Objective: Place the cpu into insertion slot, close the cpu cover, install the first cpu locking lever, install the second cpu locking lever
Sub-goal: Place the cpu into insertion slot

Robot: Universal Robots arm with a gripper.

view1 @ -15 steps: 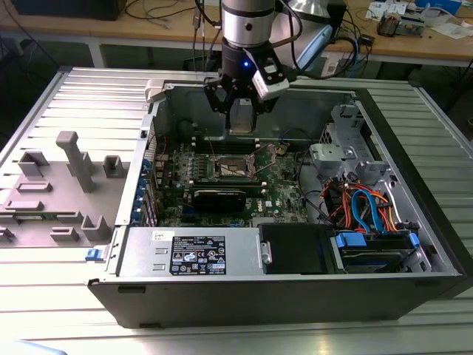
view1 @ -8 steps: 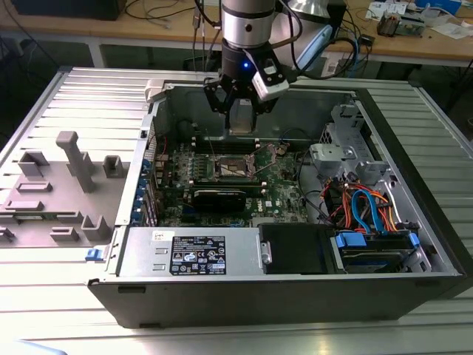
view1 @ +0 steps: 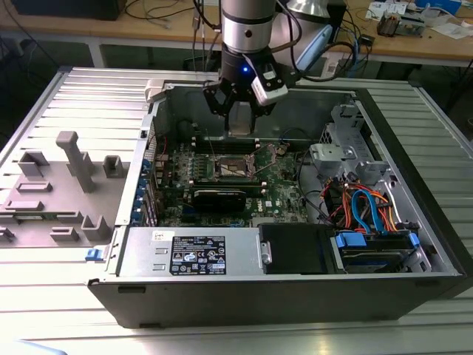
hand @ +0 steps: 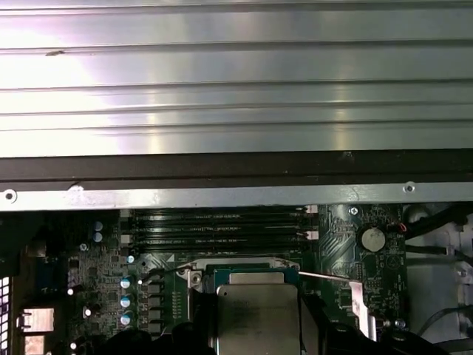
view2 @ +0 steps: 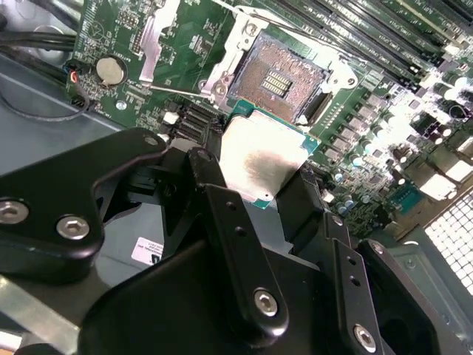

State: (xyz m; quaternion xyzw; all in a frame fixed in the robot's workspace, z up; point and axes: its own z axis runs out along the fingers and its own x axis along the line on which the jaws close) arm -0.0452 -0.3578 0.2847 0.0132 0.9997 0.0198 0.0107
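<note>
The gripper pinched the cpu by opposite edges, poised above the insertion slot at the middle of the circuit board. Light, stiff, likely fragile underneath: an edge hold suited it.

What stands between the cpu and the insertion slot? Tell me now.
Nothing visible does. In the second wrist view the tool grips the cpu close to the insertion slot, whose centre lies uncovered.
</note>
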